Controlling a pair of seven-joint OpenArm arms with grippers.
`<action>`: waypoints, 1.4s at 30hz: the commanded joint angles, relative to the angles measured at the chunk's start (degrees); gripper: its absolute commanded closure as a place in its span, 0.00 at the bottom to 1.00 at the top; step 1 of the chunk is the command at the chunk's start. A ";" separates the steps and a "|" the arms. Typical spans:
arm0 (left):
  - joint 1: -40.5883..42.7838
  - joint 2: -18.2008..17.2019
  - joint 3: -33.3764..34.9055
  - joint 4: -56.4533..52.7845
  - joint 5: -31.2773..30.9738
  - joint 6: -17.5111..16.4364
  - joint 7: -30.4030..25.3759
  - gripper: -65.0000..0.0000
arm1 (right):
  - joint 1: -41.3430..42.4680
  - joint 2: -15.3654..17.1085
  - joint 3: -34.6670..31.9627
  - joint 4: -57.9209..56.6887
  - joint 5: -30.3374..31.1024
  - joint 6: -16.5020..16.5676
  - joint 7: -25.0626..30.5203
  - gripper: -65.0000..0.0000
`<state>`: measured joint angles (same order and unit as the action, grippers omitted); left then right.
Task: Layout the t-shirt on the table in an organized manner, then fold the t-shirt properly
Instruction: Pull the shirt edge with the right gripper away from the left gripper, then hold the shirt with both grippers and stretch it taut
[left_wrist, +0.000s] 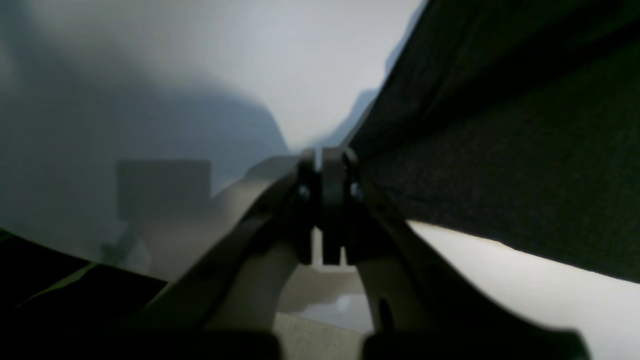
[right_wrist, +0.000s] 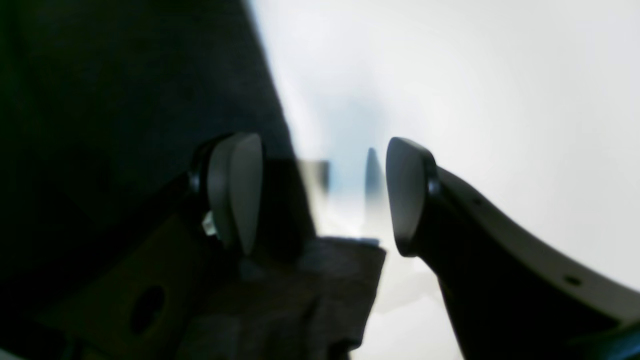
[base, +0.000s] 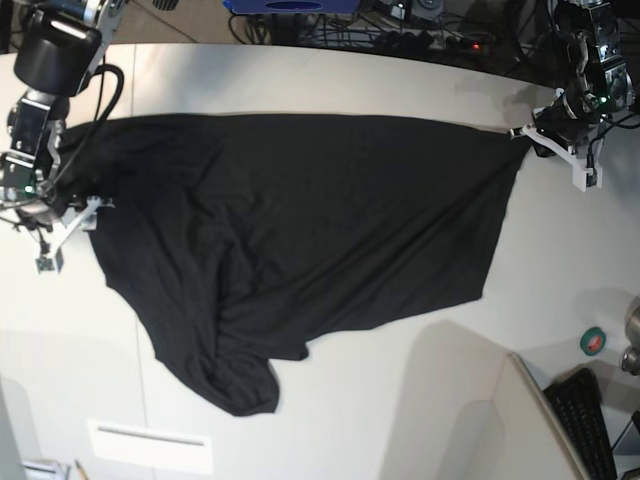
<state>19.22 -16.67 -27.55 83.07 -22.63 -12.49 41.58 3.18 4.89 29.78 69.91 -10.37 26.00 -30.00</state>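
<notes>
The black t-shirt (base: 300, 230) lies spread across the off-white table (base: 300, 75), plain side up, with a bunched fold at its front (base: 240, 385); no print shows. My left gripper (base: 527, 133) is at the shirt's far right corner, and in the left wrist view it (left_wrist: 325, 160) is shut on the cloth's edge (left_wrist: 500, 150), which is pulled taut. My right gripper (base: 68, 230) is at the shirt's left edge. In the right wrist view it (right_wrist: 320, 192) is open, with one pad (right_wrist: 235, 190) over the black cloth (right_wrist: 125, 100) and the other over bare table (right_wrist: 500, 75).
A green tape roll (base: 594, 341) and a black keyboard (base: 585, 420) sit at the right front. A white label (base: 150, 445) lies at the front left. Cables and a blue object (base: 290, 5) line the far edge.
</notes>
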 joint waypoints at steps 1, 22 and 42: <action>-0.01 -1.14 -0.45 0.76 -0.09 0.14 -0.66 1.00 | 1.00 0.61 0.07 1.34 0.39 0.33 0.94 0.42; 2.45 -0.96 -0.54 6.82 -0.18 0.14 -0.57 1.00 | -0.41 -3.61 -1.25 19.37 -2.33 0.77 -13.56 1.00; 2.18 0.01 -4.67 10.08 -0.18 0.23 -0.57 1.00 | 23.41 -2.82 -17.43 -2.17 -3.04 0.16 -7.67 1.00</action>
<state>21.41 -16.21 -32.03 92.12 -22.55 -12.03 41.78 25.15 1.45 12.36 66.59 -13.34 26.48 -37.65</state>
